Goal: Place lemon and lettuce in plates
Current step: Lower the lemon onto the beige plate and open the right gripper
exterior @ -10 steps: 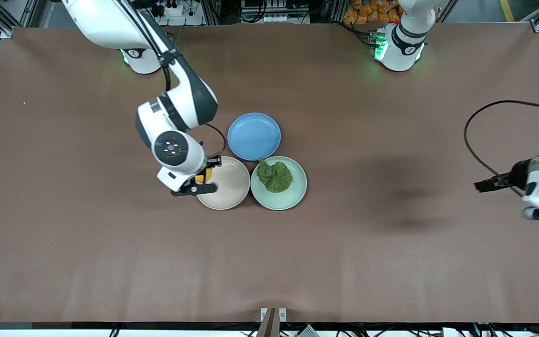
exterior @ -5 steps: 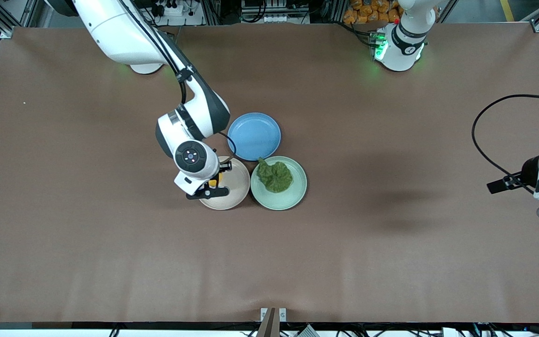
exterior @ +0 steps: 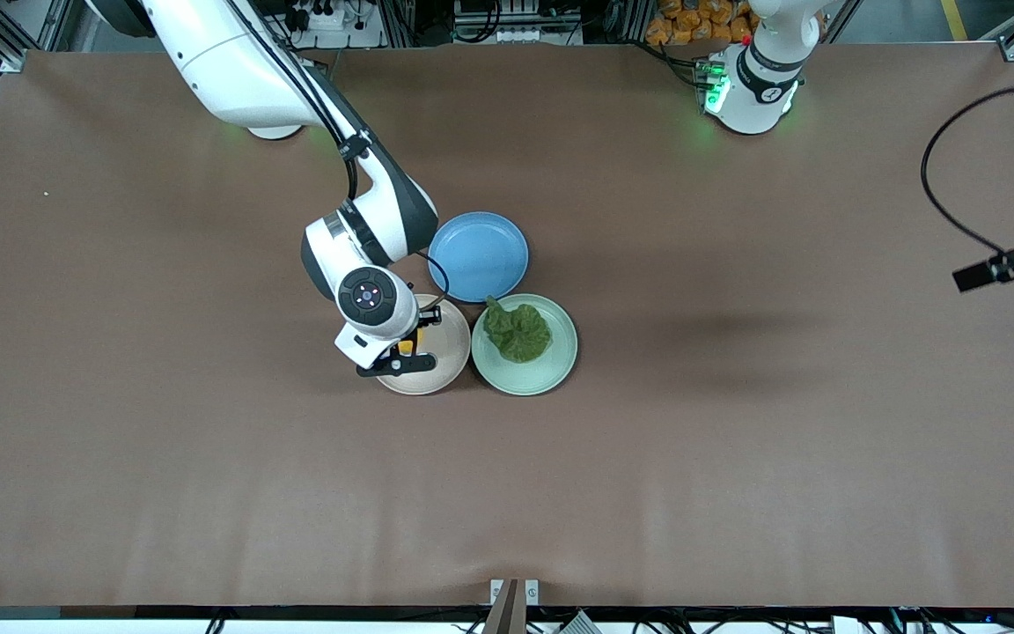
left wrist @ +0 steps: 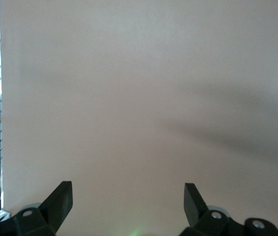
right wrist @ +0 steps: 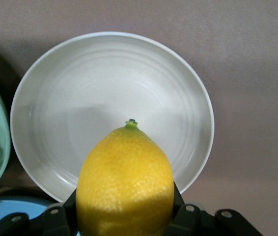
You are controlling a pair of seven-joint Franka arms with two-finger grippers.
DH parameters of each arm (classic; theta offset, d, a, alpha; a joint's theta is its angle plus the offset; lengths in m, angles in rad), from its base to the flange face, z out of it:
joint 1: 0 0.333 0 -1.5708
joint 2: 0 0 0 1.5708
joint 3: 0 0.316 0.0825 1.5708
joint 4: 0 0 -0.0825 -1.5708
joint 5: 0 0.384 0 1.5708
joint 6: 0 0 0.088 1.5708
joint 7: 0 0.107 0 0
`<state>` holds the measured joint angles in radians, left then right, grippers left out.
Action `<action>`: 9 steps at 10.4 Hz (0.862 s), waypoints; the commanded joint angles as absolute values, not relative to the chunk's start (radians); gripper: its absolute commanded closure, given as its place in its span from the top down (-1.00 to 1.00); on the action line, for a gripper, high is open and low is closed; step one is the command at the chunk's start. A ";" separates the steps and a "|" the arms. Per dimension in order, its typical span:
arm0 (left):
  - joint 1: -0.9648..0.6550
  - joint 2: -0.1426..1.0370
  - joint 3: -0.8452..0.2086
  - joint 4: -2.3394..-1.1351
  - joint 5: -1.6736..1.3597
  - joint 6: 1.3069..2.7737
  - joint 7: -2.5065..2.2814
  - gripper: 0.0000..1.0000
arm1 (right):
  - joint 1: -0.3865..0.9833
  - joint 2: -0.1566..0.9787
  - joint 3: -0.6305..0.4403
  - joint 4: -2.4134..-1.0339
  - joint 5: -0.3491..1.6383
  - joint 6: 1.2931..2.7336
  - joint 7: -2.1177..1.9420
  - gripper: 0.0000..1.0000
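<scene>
Right pincer (exterior: 408, 342) pinching lemon (right wrist: 125, 181) over beige plate (exterior: 445, 357). Lower to plate middle, release gently (may roll). Lettuce (exterior: 518, 331) on green plate (exterior: 560, 361). Left pincer (left wrist: 128, 196) waits, spread, over bare table (exterior: 736, 484).

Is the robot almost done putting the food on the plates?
Nearly. Done: the lettuce already lies on the mint green plate. In hand: the right hand grips the lemon and holds it over the beige-pink plate, which has nothing on it yet. Left: lower the lemon onto that plate and let go. The left hand waits open over bare table at the left arm's end.
</scene>
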<state>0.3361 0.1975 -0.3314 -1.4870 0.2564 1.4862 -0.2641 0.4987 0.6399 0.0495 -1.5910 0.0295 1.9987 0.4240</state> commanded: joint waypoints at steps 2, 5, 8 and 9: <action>0.339 0.146 -0.360 -1.509 0.252 1.433 -0.207 1.00 | 0.512 0.666 0.044 -1.582 0.014 2.034 0.451 0.04; 0.333 0.163 -0.365 -1.512 0.217 1.434 -0.209 1.00 | 0.540 0.667 0.041 -1.582 -0.075 2.040 0.525 1.00; 0.322 0.230 -0.367 -1.505 0.193 1.436 -0.227 1.00 | 0.528 0.667 0.041 -1.578 -0.072 2.034 0.525 1.00; 0.304 0.235 -0.365 -1.500 0.199 1.443 -0.229 1.00 | 0.525 0.664 0.041 -1.577 -0.072 2.031 0.523 1.00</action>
